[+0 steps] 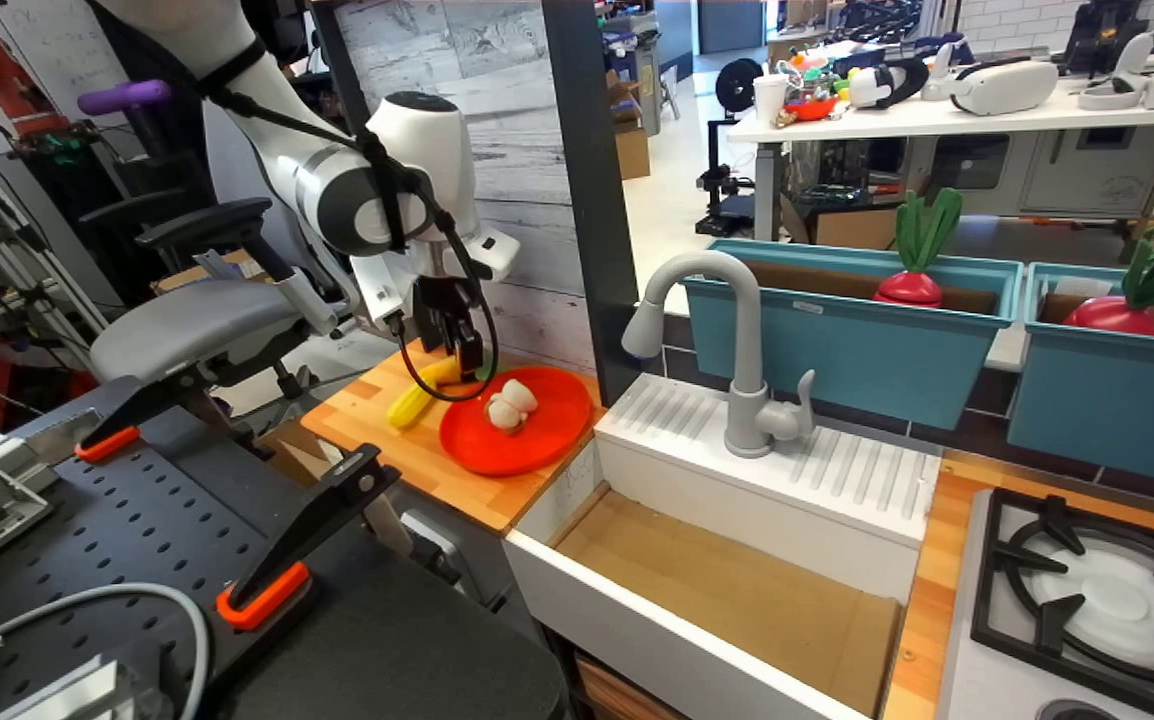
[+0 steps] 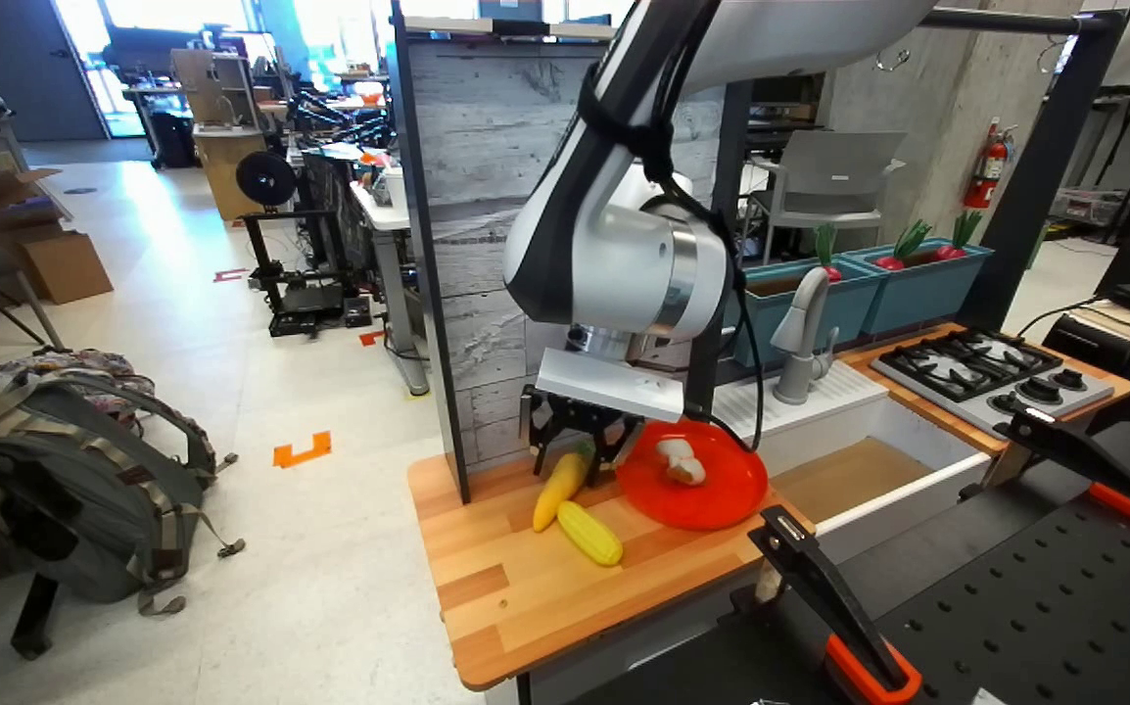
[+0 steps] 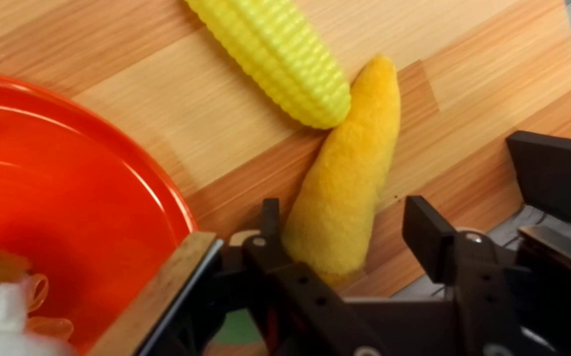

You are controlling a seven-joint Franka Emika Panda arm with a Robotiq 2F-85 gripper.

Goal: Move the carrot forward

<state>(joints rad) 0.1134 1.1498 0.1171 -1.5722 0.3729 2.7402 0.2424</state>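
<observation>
wrist view: carrot (image 3: 347, 168) lies on the table (image 3: 473, 94), just right of centre, slim tip toward the top. pincer (image 3: 343, 217), below centre, stands with jaws parted; the carrot's thick end shows between them. corn cob (image 3: 280, 59), upper centre, has its lower end right at the carrot's side. red-orange plate (image 3: 82, 183) at left, pale lump (image 3: 3, 309) on it, lower left.
</observation>
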